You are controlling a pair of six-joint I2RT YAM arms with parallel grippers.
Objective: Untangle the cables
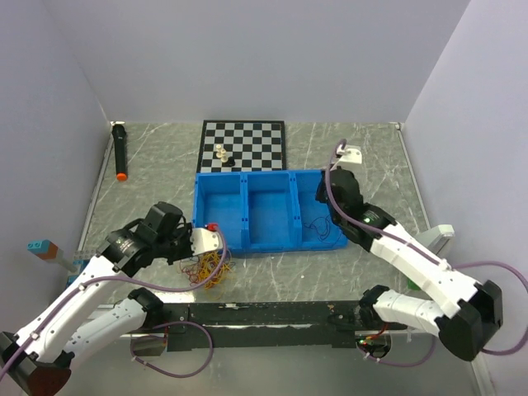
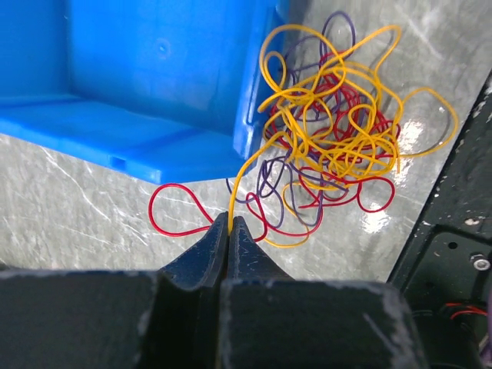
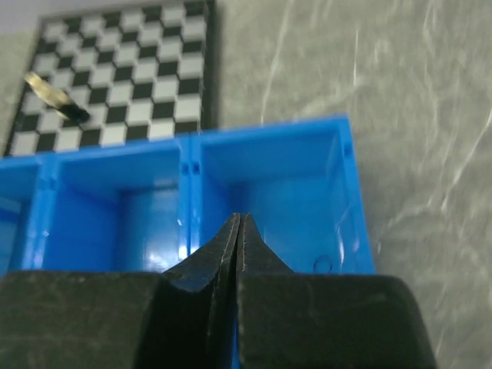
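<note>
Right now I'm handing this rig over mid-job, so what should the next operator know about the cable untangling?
Left gripper: shut on a yellow strand of the cables.
Right gripper: shut, holding nothing, above the right compartment of the blue bin.
Cables: one tangled bunch, lying outside the bin by its near left corner, and a dark strand in the right compartment.
Done: one dark strand separated.
Left: draw the strands apart, starting with the pinched yellow one.

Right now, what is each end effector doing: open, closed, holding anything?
Left end effector: closed on a yellow cable leading out of the tangle.
Right end effector: closed, nothing visible in it.
</note>
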